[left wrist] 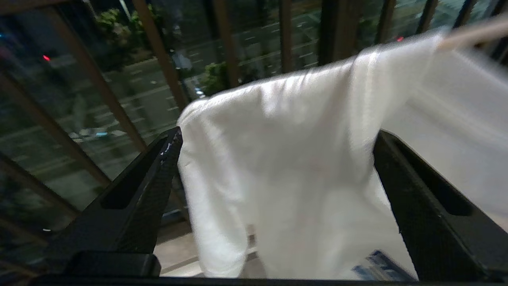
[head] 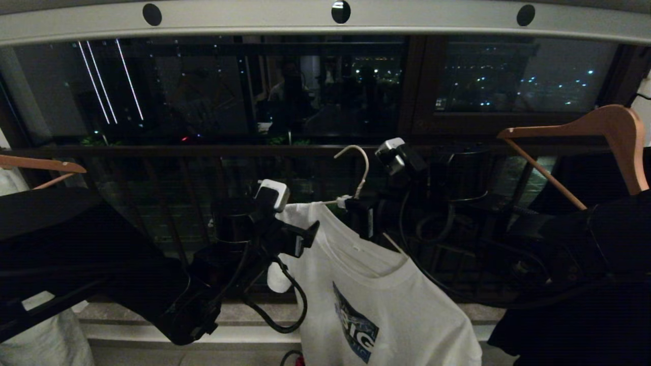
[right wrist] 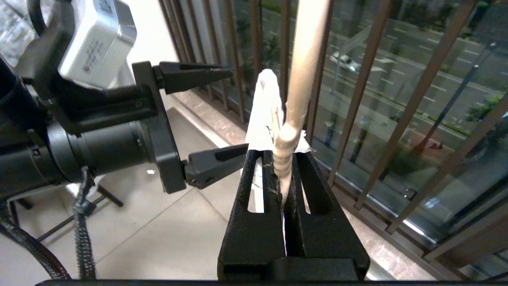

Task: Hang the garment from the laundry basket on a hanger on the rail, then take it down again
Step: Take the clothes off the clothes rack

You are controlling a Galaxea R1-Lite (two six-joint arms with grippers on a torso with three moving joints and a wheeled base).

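Garment (head: pixel 386 300) draped on hanger (head: pixel 356 170)

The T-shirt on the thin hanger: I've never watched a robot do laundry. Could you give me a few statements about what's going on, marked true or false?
1. The right gripper is clamped on the twisted neck of the hanger. True.
2. The hanger's hook is already over the rail. False: the hook hangs free, well below the rail.
3. The left gripper is squeezing the sleeve of the garment. False: its fingers stand wide open on either side of the cloth.
4. The garment is draped on the hanger. True.
5. A brown wooden hanger shows on the right. True.
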